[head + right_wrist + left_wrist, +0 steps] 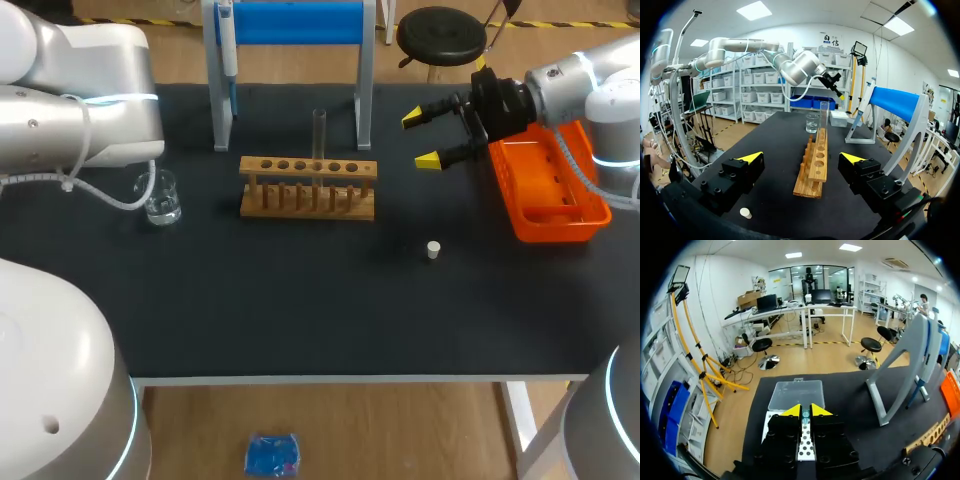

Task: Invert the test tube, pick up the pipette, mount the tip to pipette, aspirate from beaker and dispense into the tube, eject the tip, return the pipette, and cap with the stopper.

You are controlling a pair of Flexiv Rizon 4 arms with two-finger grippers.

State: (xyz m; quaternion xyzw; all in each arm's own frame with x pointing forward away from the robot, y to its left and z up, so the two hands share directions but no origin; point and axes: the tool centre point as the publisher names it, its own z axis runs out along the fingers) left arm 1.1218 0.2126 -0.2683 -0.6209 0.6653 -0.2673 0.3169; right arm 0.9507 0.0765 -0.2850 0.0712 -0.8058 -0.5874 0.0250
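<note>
On the bench (pixel 300 310) the test tube (pixel 319 135) stands upright in one of the holes of the wooden rack (pixel 308 200), its mouth upward as far as I can make out. So I judge the inverting step done, and it is the only step that looks finished.

The pipette (pixel 228 50) hangs on the blue-topped stand (pixel 290 22) behind the rack, untouched by either arm. No tip is mounted that I can see. The beaker (pixel 160 200) sits near the left end of the rack with clear liquid in it, and I cannot tell whether the tube holds any. The small white stopper (pixel 433 250) lies loose on the bench, in front of the rack's right end and well apart from it, so capping is not yet done.

My right tool (pixel 432 140) hangs above the bench between the rack and the orange tray (pixel 560 228), its fingers spread wide and holding nothing. From its wrist, the rack runs straight ahead between its fingers with the tube standing in it.

My left tool (pixel 805 412) is off at the bench's left end, above the tip box (pixel 796 392) with its clear lid. Its yellow tips are drawn together with only a sliver between them, and I see a small pipette tip gripped.

What remains is taking the pipette, mounting a tip, drawing from the beaker, dispensing, ejecting the tip, returning the pipette and capping.
</note>
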